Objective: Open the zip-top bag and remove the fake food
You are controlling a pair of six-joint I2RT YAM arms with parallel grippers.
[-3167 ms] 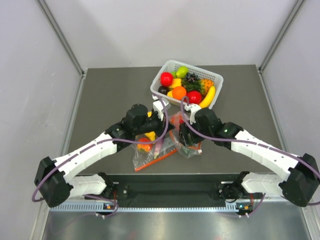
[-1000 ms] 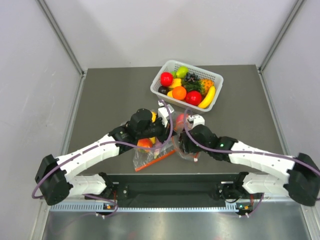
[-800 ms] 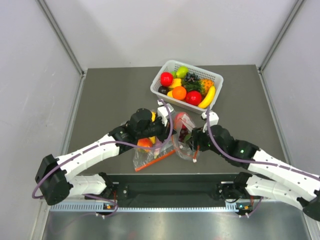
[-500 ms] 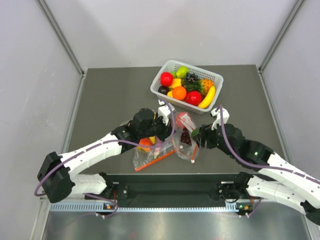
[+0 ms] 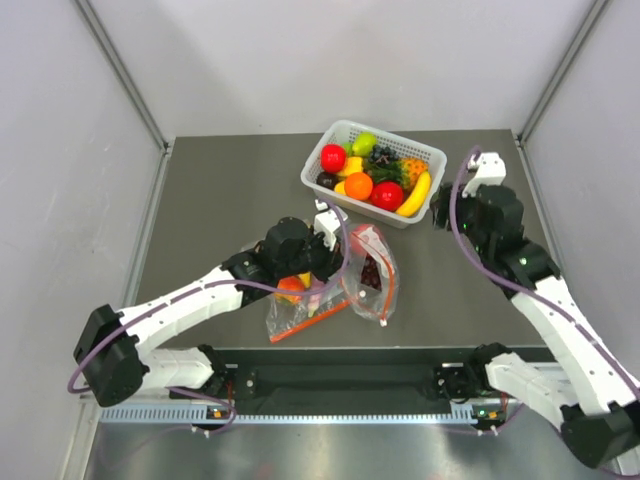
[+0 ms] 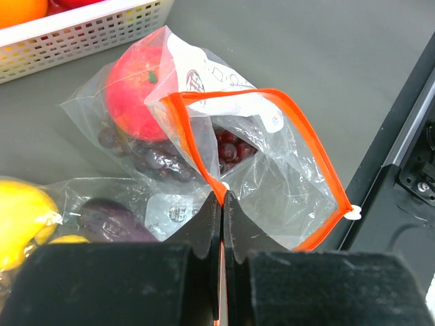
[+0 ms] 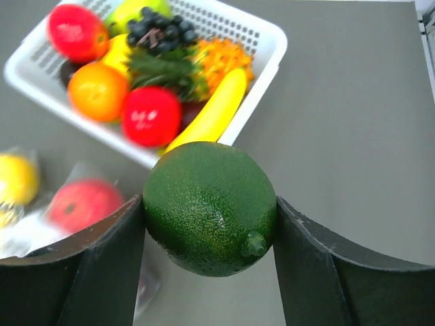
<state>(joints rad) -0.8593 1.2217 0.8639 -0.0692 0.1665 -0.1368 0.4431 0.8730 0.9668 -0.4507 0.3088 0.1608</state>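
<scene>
The left fingers (image 6: 200, 227) pinched the open bag (image 6: 262, 159) by its edge; the right fingers (image 7: 102, 265) held a green fruit (image 7: 209, 207), which probably needed dropping into the basket (image 7: 268, 41) next

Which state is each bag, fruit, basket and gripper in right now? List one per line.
zip-top bag: open, zip strip parted, one edge pinched.
left gripper: shut on the zip-top bag's edge.
right gripper: shut on the dark-green fruit, held in the air.
red apple: inside the zip-top bag.
grape bunch: inside the zip-top bag.
basket: full of fruit.
second bag: lying flat, fruit inside.
</scene>
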